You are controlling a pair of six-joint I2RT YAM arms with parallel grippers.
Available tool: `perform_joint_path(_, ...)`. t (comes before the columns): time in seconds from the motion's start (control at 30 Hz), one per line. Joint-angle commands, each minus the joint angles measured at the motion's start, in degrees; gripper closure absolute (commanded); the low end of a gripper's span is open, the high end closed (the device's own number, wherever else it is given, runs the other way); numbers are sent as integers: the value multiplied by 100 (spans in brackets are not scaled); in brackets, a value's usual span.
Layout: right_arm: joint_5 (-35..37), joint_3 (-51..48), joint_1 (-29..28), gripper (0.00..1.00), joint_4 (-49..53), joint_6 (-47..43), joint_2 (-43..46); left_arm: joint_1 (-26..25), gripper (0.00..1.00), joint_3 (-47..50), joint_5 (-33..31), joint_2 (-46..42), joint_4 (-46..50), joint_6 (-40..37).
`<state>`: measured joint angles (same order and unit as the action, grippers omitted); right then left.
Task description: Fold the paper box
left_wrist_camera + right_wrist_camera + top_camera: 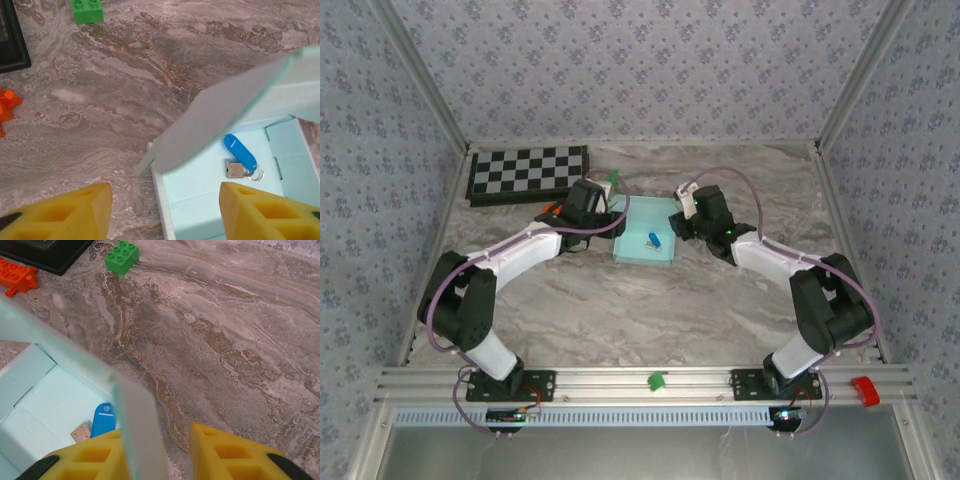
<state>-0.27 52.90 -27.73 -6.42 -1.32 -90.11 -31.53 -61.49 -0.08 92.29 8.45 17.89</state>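
**A:** Where is the paper box [638, 250]?

**B:** It sits open between our 2 grippers, with a blue key tag [239, 149] lying inside. Our left gripper [162, 217] is spread wide, 1 finger outside the box wall and 1 over the floor. A raised flap [215, 120] slants just ahead of it.

**A:** And our right gripper [160, 457]?

**B:** It is spread too. An upright flap [137, 425] stands between its fingers, close against 1 pad with a gap to the other. We judge it is not pinched.

**A:** How do we fold well from here?

**B:** We think the flaps must come down over the opening. We close gently on the thin card near its free edge, then swing it about the crease rather than pull, so the box does not slide. The other gripper braces the wall. We keep the tag clear of the crease.

**A:** Is anything in the way?

**B:** A green brick [121, 257] and an orange brick [17, 275] lie well ahead of the fingers, apart from the box.
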Motion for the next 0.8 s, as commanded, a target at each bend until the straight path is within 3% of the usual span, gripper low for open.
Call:
perform_joint_path(0.0, -62, 141, 30, 64, 219, 63, 98, 78, 36, -98, 51, -89, 64, -310)
perform_joint_path(0.2, -66, 141, -10, 67, 237, 319, 55, 150, 36, -308, 477, 159, 74, -621)
perform_joint_path(0.77, 81, 186, -91, 82, 236, 553, -94, 261, 56, -486, 842, 472, -132, -747)
